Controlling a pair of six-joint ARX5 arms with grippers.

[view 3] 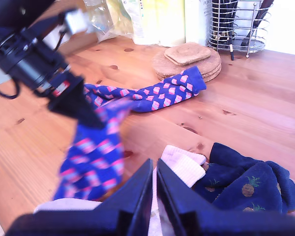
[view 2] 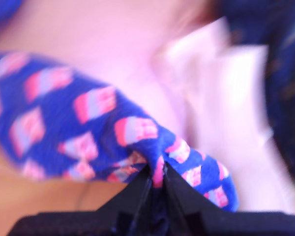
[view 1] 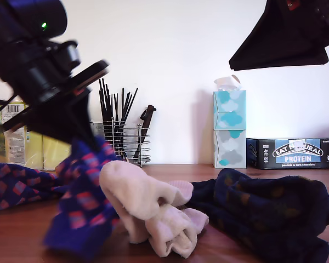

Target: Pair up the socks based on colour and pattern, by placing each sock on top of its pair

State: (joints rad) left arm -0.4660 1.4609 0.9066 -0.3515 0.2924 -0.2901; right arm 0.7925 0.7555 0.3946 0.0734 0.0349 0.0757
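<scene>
Socks could get mixed up again if the lifted one slips. My first gripper (view 2: 157,184) has its jaws pinched tight on a fold of the lifted checked sock (view 2: 88,128), the blue one with pink squares. It hangs in the air above the wooden table (view 3: 246,98), and its loose end dangles down by the cream socks (view 1: 148,211).

The other checked sock (view 3: 157,93) lies flat on the table. Its cuff end rests against the round cork mats (view 3: 187,61), in front of the wire basket (view 3: 236,29). I think the lifted sock has to land on that one.

The pinch is only on a small fold, so the soft cloth could slide out if the arm swings fast, and the pictures are blurry there. Then the sock may fall short of the cork mats, on bare wood or back on the cream socks.

The dangling end could also brush the cream socks and drag one along. That would spoil the heap and make the next grab harder.

The sock could land crooked too, only half over its pair, or the arm could bump the cork mats.

My second gripper (view 3: 154,196) hovers over the cream socks with its jaws close together and nothing between them. The navy socks (view 3: 250,182) lie bunched beside the cream ones, on the side away from the lifted sock. The two arms are well apart, but they might still bump.
</scene>
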